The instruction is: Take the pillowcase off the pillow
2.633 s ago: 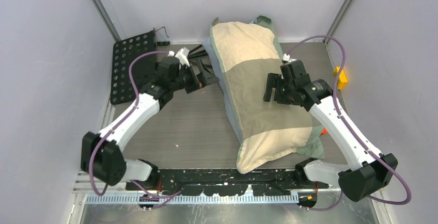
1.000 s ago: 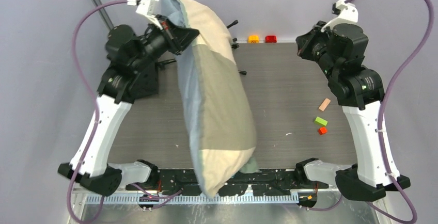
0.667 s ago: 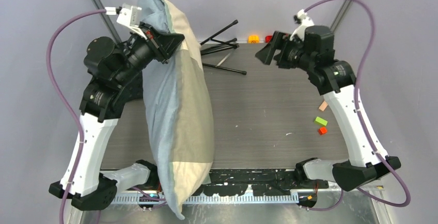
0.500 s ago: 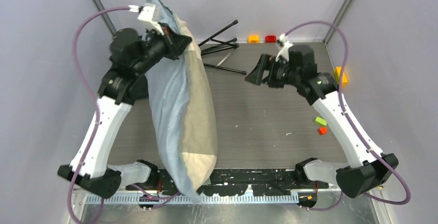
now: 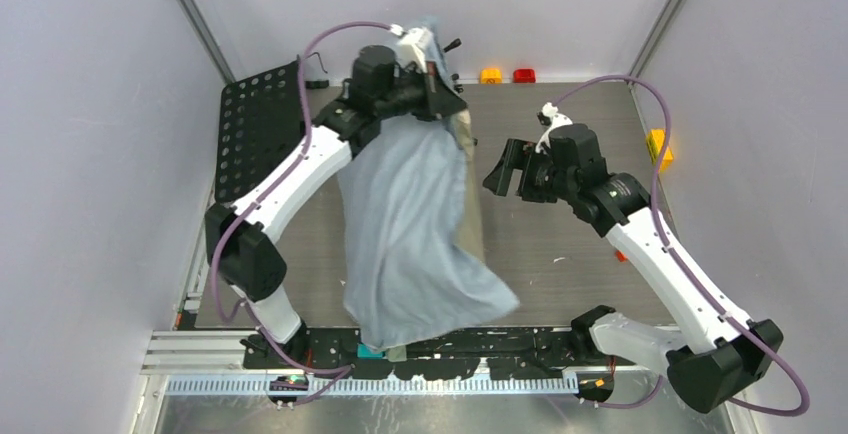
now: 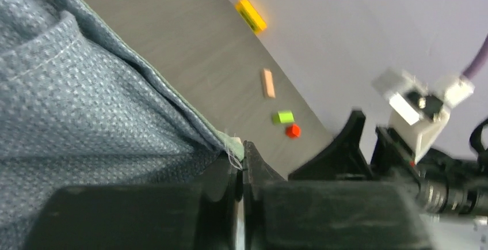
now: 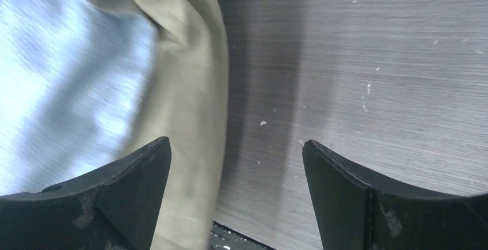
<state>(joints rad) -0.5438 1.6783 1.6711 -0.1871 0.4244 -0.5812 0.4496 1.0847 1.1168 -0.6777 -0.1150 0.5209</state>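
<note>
While the left pincer (image 6: 242, 166) grips it, the pillowcase (image 5: 415, 224) hangs beneath.

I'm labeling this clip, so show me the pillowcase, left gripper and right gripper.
pillowcase (image 5: 415, 224), top view, blue-grey face.
left gripper (image 6: 242, 161), left wrist view, where fingertips meet.
right gripper (image 7: 236, 146), right wrist view, midway between open fingertips.

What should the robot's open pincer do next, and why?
Probably slide the right pincer sideways onto the tan edge of the pillowcase and close. It is open and empty, right beside the cloth, while the left pincer is shut on its top, letting the cover hang. No white pillow shows, so it may be inside.
</note>
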